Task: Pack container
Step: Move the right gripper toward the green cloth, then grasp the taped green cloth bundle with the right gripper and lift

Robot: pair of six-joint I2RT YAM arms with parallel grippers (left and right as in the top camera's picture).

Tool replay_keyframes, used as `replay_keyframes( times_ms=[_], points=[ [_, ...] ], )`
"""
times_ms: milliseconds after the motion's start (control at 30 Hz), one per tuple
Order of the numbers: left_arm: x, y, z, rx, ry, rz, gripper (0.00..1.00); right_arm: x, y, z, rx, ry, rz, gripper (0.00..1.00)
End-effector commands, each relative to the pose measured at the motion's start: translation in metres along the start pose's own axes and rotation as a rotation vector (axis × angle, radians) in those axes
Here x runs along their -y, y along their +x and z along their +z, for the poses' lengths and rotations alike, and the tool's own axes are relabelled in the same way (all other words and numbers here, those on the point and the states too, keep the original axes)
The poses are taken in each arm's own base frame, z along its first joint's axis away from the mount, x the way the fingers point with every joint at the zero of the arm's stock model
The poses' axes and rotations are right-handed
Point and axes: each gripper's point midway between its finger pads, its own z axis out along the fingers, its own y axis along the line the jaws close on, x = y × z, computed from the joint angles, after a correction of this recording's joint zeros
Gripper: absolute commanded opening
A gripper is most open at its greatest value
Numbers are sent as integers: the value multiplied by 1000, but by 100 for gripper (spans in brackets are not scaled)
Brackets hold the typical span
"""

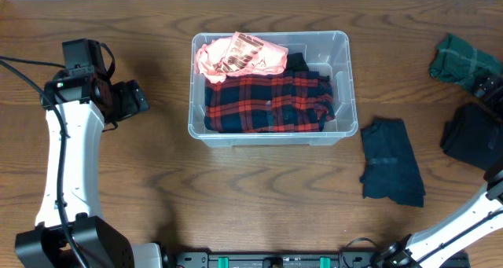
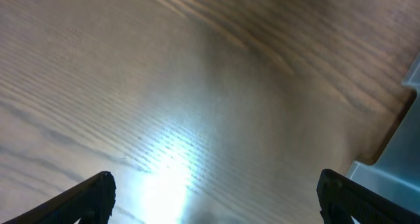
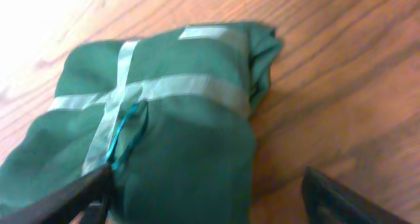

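Gaping wide over table (image 2: 197, 86), left jaws empty, right jaws spread wide over green cloth (image 3: 177, 119).

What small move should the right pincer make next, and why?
Probably lower the right pincer and close it on the green cloth: it is open, the cloth's edge lies between its fingers, nothing is gripped, and the cloth lies outside the container.

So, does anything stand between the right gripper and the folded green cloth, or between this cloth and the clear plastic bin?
Nothing visible. The right gripper hangs open over the folded green cloth. Bare wooden table lies between it and the clear plastic container, which has no lid; the dark blue garment lies off that line.
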Motion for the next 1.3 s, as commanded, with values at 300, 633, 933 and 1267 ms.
replay_keyframes(
  times_ms=[300,633,933,1267],
  points=[
    [-3,0,2,-5,-15,7,98,-4,30,31,-36,-59,6,1],
    [-3,0,2,-5,-15,6,98,-100,-34,-13,10,-428,61,1],
    [-2,0,2,-6,-6,2,98,-234,-91,-101,72,-651,-62,1],
    [-2,1,2,-8,-4,2,98,-385,-63,-181,-10,-889,-196,1]
  ],
)
